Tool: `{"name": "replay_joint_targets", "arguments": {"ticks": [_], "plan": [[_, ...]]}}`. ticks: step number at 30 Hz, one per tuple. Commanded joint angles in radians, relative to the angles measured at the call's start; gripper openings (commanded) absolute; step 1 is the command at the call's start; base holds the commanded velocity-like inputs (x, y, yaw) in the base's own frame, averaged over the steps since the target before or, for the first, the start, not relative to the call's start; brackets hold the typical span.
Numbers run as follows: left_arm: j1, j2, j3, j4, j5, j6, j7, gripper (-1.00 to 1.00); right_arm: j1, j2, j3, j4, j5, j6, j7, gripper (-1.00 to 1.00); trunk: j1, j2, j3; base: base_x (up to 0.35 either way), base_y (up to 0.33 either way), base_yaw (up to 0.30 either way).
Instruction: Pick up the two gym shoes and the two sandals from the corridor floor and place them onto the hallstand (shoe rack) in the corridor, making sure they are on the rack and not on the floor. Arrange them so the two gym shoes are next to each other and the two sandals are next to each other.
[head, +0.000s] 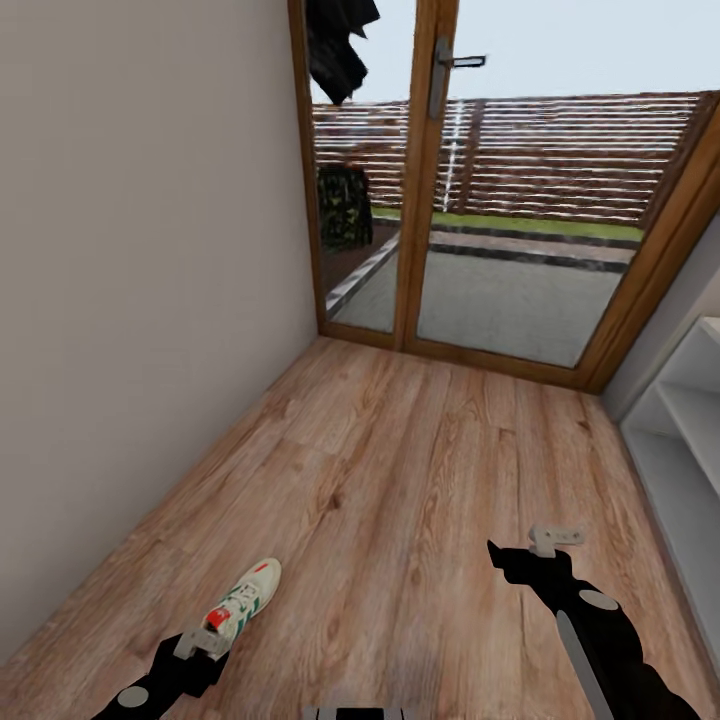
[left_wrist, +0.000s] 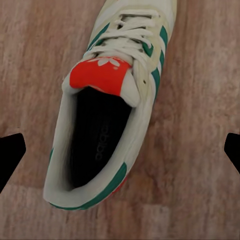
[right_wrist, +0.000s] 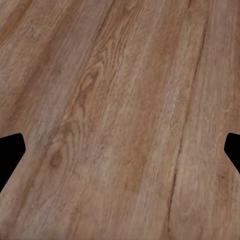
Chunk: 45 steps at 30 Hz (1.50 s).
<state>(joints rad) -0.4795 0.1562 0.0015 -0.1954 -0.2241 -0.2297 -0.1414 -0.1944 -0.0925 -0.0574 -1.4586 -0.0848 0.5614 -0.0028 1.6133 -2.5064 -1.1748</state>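
Sneaker first: at the far left, the cream-white low gym shoe with green side stripes and a red tongue patch (head: 243, 598) lies on the light brown wood-plank corridor floor (head: 400, 470), near the plain wall, toe pointing away from the robot. The left gripper (head: 203, 641) hangs over its heel end; in the left wrist view the shoe (left_wrist: 107, 107) sits between the two dark fingertips (left_wrist: 10, 155), which stand wide apart and touch nothing. To take it well, I would lower straight down and close across the sides at the collar, where the upper looks firm; the shoe lies slightly skewed to the fingers, so a small wrist turn should square the grip. Further right, the right gripper (head: 556, 537) hovers over bare planks, also spread wide and empty. At the far right edge stands the light-grey open-shelved unit (head: 690, 440), presumably the hallstand.
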Motion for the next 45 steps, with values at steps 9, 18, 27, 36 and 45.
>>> {"name": "replay_joint_targets", "arguments": {"ticks": [9, 18, 27, 36, 45], "plan": [[-0.001, 0.001, 0.002, 0.001, -0.006, -0.009, 0.0, 1.0, 0.0, 0.0, -0.001, -0.002, -0.009, 0.005, 0.0, 1.0, 0.002, -0.002, -0.036, 0.0, 0.0, 0.086], [-0.001, 0.002, 0.009, -0.001, -0.009, -0.01, 0.002, 1.0, 0.0, -0.001, -0.001, -0.003, -0.009, 0.005, 0.0, 1.0, 0.002, -0.002, -0.04, 0.0, 0.0, 0.027], [-0.004, 0.01, 0.004, -0.015, -0.018, -0.008, -0.001, 1.0, 0.0, -0.001, -0.001, -0.003, -0.009, 0.005, 0.0, 1.0, 0.002, -0.002, -0.04, 0.0, 0.0, 0.001], [-0.021, 0.066, -0.007, -0.02, -0.07, 0.004, -0.125, 1.0, 0.0, -0.001, -0.001, -0.003, -0.009, 0.005, 0.0, 1.0, 0.002, -0.002, -0.04, 0.0, 0.0, 0.0], [-0.054, 0.078, -0.004, -0.02, -0.113, 0.011, -0.184, 1.0, 0.0, 0.0, -0.001, -0.003, -0.009, 0.005, 0.0, 1.0, 0.002, -0.002, -0.04, 0.0, 0.0, 0.0]]}}
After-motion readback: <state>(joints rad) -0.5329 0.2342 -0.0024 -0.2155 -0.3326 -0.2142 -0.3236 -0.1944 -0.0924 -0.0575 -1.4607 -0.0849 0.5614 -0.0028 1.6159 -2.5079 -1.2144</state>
